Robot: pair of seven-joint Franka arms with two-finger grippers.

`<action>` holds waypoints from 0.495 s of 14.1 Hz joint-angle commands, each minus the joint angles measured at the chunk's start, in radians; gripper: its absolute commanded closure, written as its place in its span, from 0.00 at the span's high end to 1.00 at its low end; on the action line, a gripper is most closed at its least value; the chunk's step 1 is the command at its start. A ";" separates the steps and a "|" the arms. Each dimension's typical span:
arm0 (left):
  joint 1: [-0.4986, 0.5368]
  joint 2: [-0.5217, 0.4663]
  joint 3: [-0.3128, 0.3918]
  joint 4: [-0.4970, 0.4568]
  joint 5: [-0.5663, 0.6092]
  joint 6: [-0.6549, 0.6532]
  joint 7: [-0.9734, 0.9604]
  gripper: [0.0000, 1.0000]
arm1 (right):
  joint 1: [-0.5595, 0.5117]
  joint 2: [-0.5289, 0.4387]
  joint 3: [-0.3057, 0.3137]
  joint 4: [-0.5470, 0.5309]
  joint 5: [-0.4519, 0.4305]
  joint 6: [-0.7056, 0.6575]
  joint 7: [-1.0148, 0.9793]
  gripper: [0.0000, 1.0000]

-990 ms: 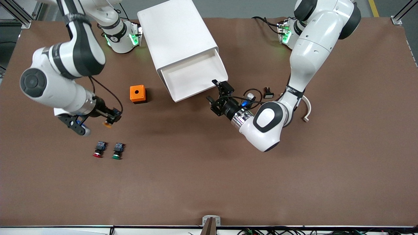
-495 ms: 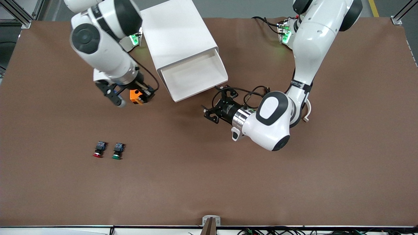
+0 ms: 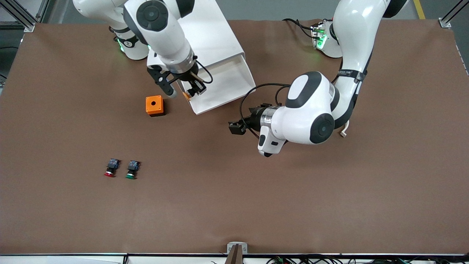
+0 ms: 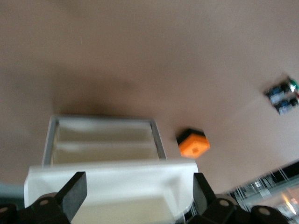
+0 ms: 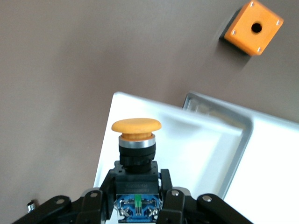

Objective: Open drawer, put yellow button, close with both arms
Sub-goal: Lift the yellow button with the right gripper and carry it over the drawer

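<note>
The white drawer unit point(image 3: 205, 36) stands between the arms' bases with its drawer point(image 3: 223, 86) pulled out. My right gripper point(image 3: 193, 90) is shut on the yellow button point(image 3: 186, 96) and holds it over the drawer's corner toward the right arm's end. In the right wrist view the fingers point(image 5: 175, 198) clamp the button's black body, and its yellow cap point(image 5: 136, 126) points down over the drawer's floor point(image 5: 196, 154). My left gripper point(image 3: 236, 127) is open and empty over the table just in front of the drawer. In the left wrist view the drawer point(image 4: 107, 140) shows between its spread fingers point(image 4: 70, 196).
An orange box with a hole point(image 3: 154, 105) sits on the table beside the drawer toward the right arm's end. A red-capped button point(image 3: 109, 169) and a green-capped button point(image 3: 131, 170) lie side by side nearer the front camera.
My right arm has carried the yellow button from beside the red and green buttons to over the open drawer. My left gripper has drawn back from the drawer's front.
</note>
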State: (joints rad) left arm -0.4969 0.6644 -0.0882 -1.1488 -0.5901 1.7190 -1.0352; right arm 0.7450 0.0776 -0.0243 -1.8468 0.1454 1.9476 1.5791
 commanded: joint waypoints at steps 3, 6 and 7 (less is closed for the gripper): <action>-0.098 -0.028 0.008 -0.040 0.290 0.074 0.004 1.00 | 0.117 0.021 -0.016 -0.038 0.004 0.091 0.157 0.00; -0.160 -0.019 0.008 -0.057 0.416 0.106 -0.058 1.00 | 0.161 0.047 -0.016 -0.040 -0.029 0.102 0.225 0.00; -0.176 -0.019 0.007 -0.060 0.436 0.106 -0.084 1.00 | 0.171 0.054 -0.016 -0.040 -0.036 0.102 0.245 0.00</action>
State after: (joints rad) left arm -0.6451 0.6595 -0.0893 -1.1805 -0.2105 1.8070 -1.0805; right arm 0.8902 0.1253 -0.0255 -1.8794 0.1329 2.0383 1.7763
